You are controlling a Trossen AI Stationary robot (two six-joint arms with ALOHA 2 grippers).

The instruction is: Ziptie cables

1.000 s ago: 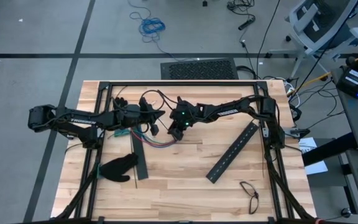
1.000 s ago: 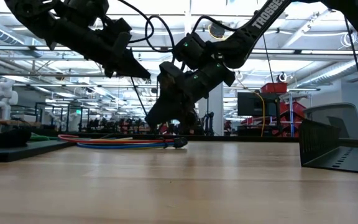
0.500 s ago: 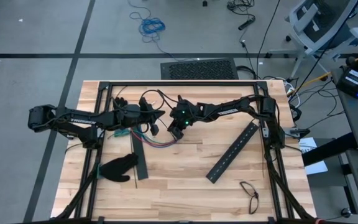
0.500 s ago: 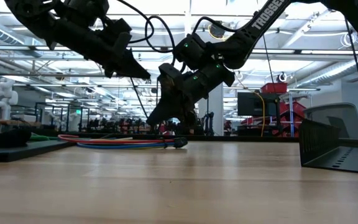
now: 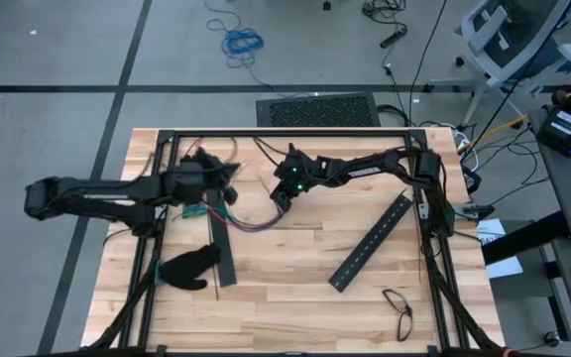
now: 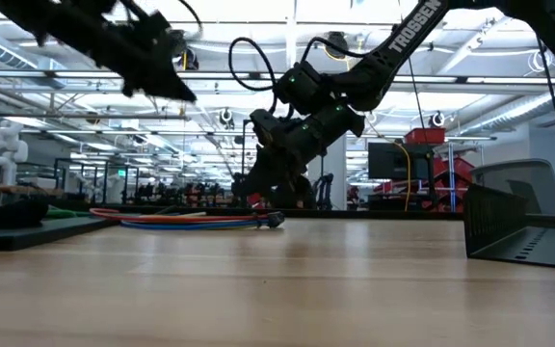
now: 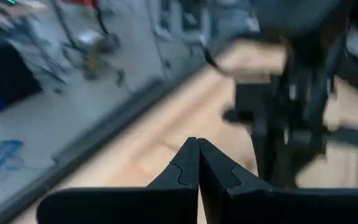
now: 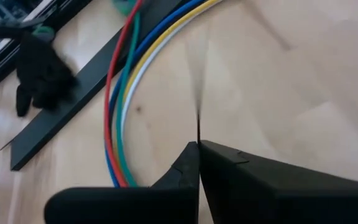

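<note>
The cables are a curved bundle of red, blue, white, yellow and green wires lying flat on the wooden table, seen close up in the right wrist view and low on the table in the low view. My right gripper hangs just beside the bundle's right end, shut on a ziptie, a very thin dark strip. My left gripper is shut with nothing in it, raised above the table. My right gripper pinches the ziptie between its two fingertips. The strip sticks straight out beyond the tips toward the cables, blurred along its length. The fingers slant down toward the table from the right. Which part of the strip they hold is hidden between them.
Two long black bars lie on the table, a slotted one at the right and one under the cables' left part. A black glove lies near the left bar, glasses at the near right. A black frame rims the table.
My left gripper, still shut, has drawn back toward the table's left edge and risen, away from the cables. My right gripper has closed its fingers and shifted a little toward the far edge. The cables lie as before.
</note>
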